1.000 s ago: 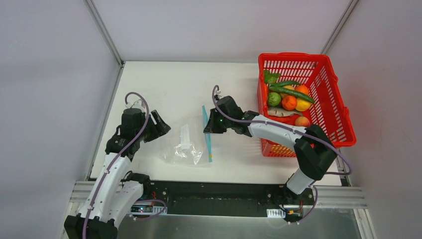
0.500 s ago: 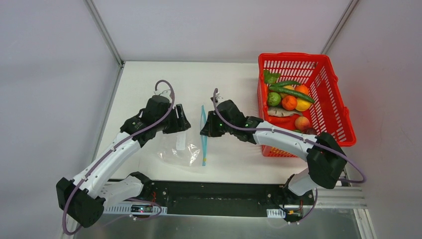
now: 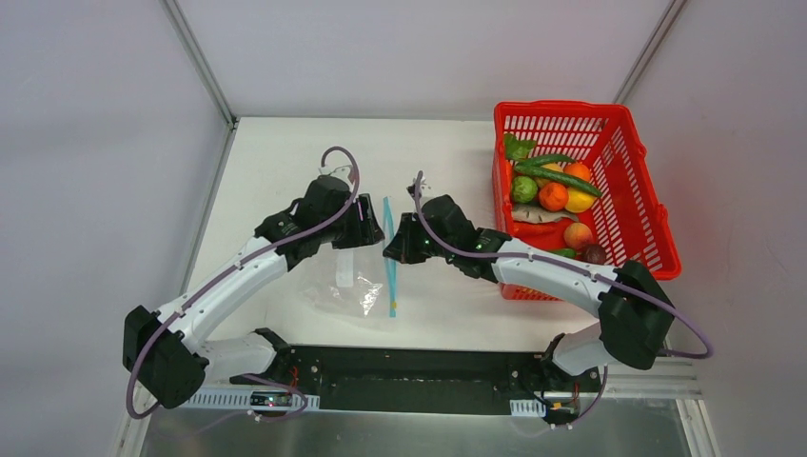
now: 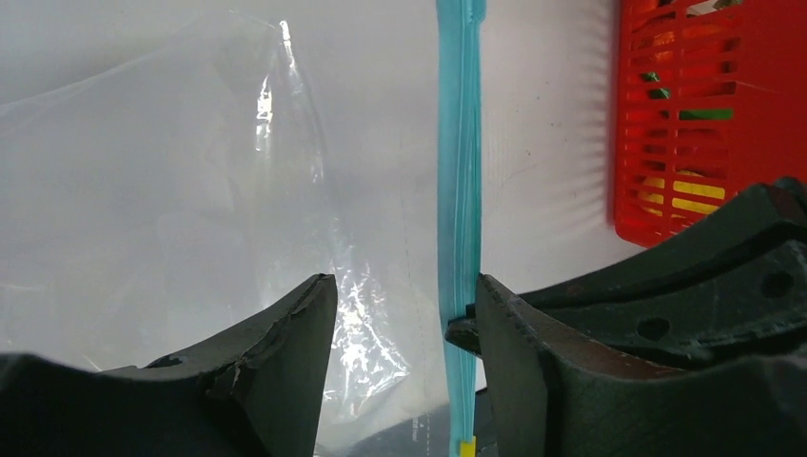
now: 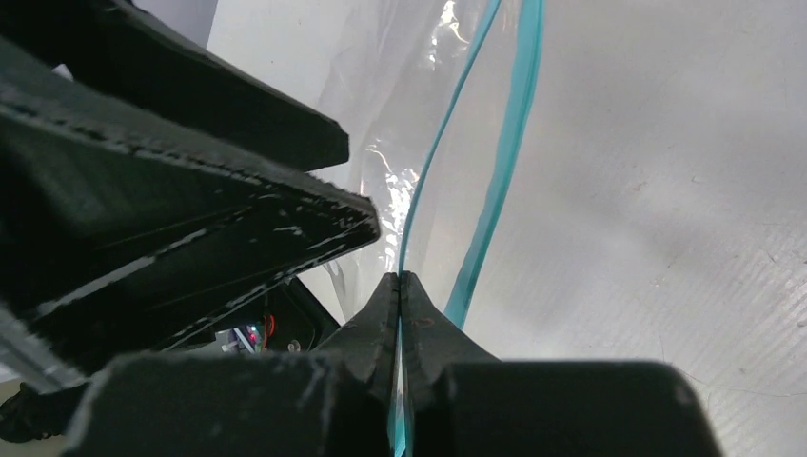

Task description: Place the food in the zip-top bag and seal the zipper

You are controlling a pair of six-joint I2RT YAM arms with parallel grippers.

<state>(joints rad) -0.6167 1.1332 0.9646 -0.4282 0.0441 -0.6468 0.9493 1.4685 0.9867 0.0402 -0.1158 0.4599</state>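
The right claw (image 5: 400,286) is pinched shut on one lip of the thin teal-blue zipper strip (image 4: 460,143). The left claw (image 4: 400,295) stands half-wide astride the strip, gripping nothing. The clear crinkly plastic zip-top bag (image 3: 347,281) hangs from the right claw over the white desk (image 3: 285,162). The toy fruits and vegetables (image 3: 552,195) sit in the red mesh basket (image 3: 657,238). The film looks slick and limp, so the left claw may catch both lips together, or the pouch may slide rather than open.

The top external camera looks down from above and behind the near edge onto the whole table (image 3: 285,152). Both wrist cameras frame the teal zipper (image 3: 390,281) at close range; all three views share it.
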